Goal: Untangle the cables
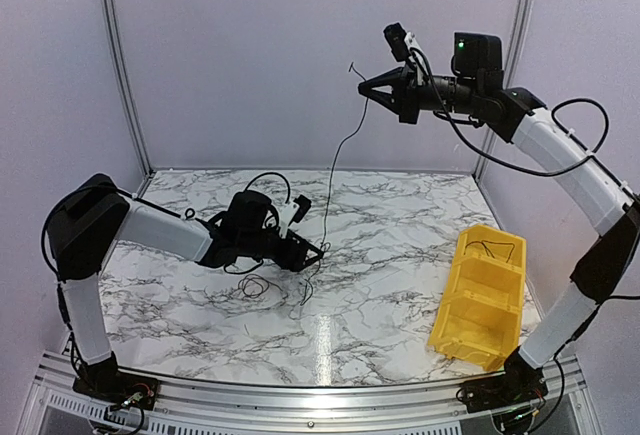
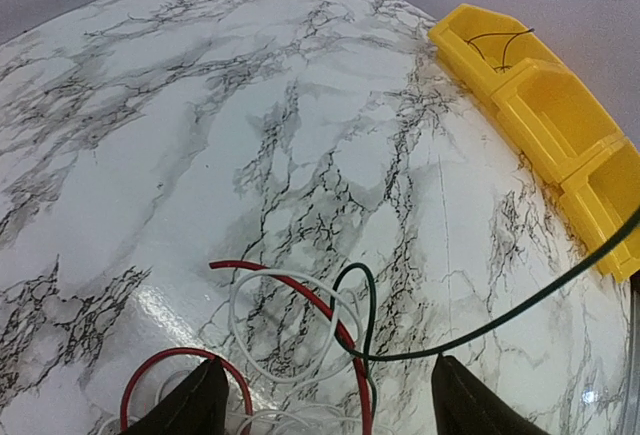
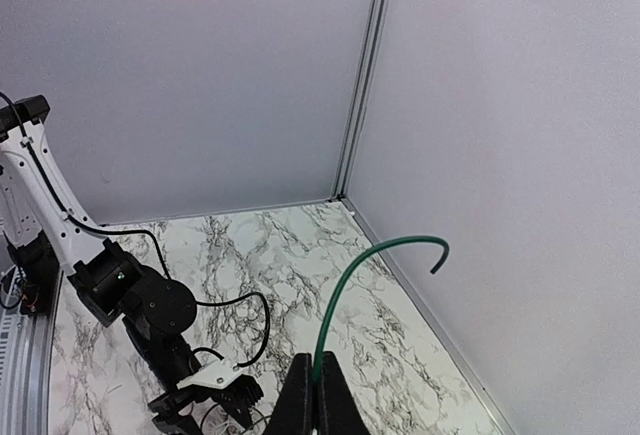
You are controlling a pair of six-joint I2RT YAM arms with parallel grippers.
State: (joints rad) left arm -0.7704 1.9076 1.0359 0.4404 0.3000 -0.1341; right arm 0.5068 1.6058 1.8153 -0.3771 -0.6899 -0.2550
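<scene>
Right end effector (image 1: 362, 85) is pinching the green wire (image 1: 335, 170) high at one o'clock. Left end effector (image 1: 315, 252) is gaping over cables (image 1: 262, 285) near the desk (image 1: 400, 255)'s middle. Unpinned, they're risking cinching tighter.

Bench (image 1: 380, 255) is white marble print with grey-black veins. Bin (image 1: 480, 295) is bright yellow, pretty loud. There's a red wire (image 2: 300, 290), a white wire (image 2: 235, 325) and a dark green wire (image 3: 345, 277). Walls (image 1: 300, 55) are pale lilac-grey. Left arm (image 1: 160, 230) and right arm (image 1: 570, 170) are black with white sleeves.
</scene>
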